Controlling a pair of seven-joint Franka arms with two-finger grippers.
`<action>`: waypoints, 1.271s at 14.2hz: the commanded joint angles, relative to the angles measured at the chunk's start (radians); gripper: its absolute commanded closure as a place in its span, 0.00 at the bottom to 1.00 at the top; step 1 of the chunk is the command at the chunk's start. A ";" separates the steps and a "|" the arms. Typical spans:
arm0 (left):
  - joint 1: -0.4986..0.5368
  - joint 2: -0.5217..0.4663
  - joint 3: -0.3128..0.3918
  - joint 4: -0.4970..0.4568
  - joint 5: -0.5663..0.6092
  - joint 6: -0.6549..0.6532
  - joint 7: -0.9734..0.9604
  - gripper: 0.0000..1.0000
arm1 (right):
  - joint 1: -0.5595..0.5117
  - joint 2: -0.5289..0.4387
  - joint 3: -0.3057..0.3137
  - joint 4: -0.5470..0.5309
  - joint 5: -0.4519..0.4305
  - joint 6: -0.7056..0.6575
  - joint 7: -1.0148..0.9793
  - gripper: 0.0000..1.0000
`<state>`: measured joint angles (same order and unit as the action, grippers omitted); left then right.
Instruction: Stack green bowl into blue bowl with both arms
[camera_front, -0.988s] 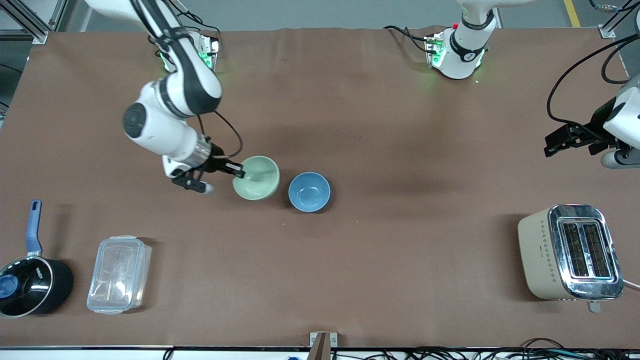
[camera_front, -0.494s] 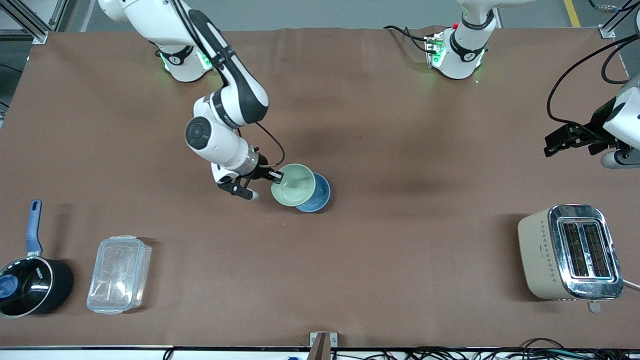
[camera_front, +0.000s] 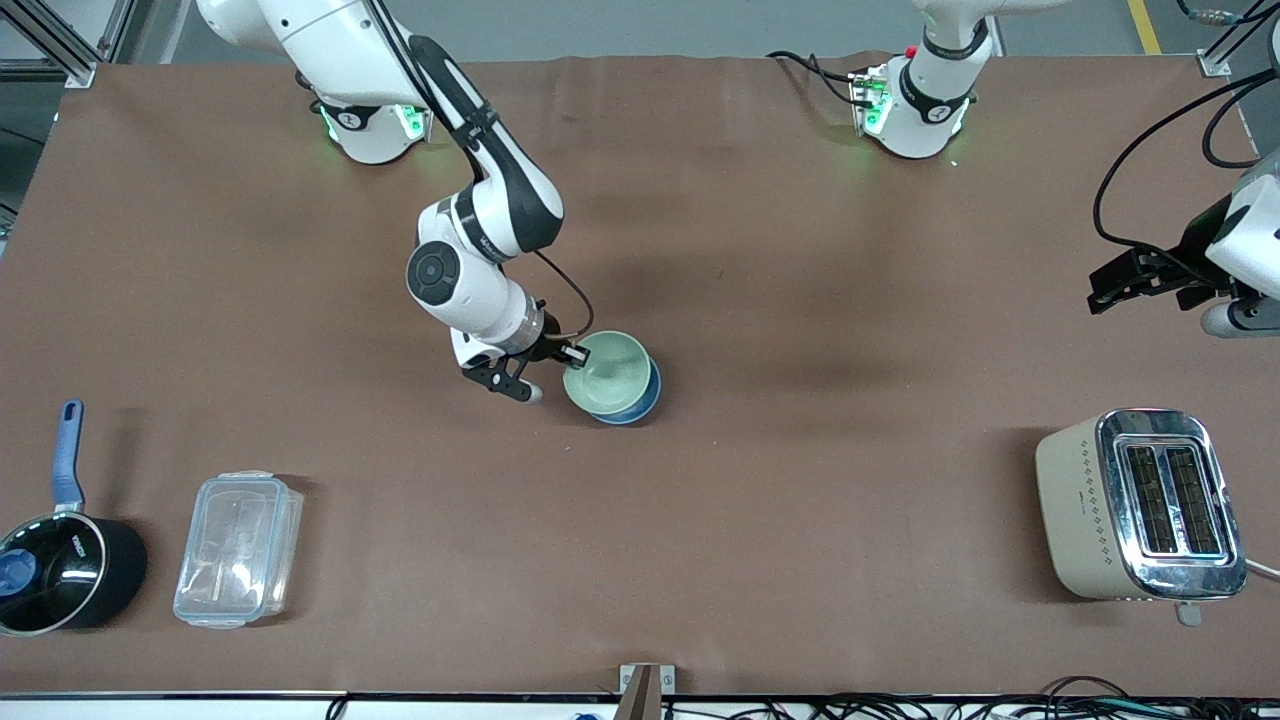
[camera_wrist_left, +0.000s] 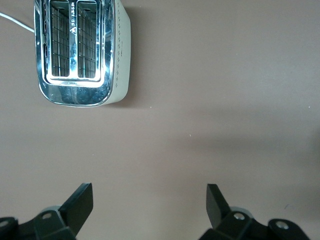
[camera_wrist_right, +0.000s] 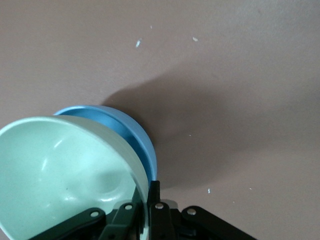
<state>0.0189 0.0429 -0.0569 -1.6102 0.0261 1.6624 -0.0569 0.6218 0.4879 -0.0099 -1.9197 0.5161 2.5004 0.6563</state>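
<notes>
While my right claw (camera_front: 573, 354) stays clenched on its rim, the one small round pale mint-green bowl (camera_front: 608, 372) sits tilted in the one small round sky-blue bowl (camera_front: 645, 398), mid-counter (camera_front: 800, 500). Its smooth matte glaze is plain, and a blue crescent shows beneath it. My left claw (camera_wrist_left: 149, 202) waits with fingers spread wide, holding nothing, over bare counter near the single cream-and-chrome toaster (camera_front: 1140, 505).
</notes>
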 joint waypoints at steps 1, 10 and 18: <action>0.001 -0.008 0.002 -0.004 -0.003 -0.004 0.023 0.00 | 0.030 0.023 -0.012 0.016 0.018 0.015 0.012 1.00; 0.001 -0.008 0.002 -0.004 -0.003 -0.004 0.023 0.00 | 0.029 0.023 -0.012 0.031 0.021 0.015 0.031 0.68; -0.001 -0.012 0.002 -0.002 -0.002 -0.004 0.031 0.00 | 0.012 -0.038 -0.093 0.073 -0.066 -0.017 0.051 0.15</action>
<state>0.0186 0.0429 -0.0570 -1.6103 0.0261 1.6621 -0.0559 0.6389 0.5021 -0.0618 -1.8513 0.5014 2.5137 0.6991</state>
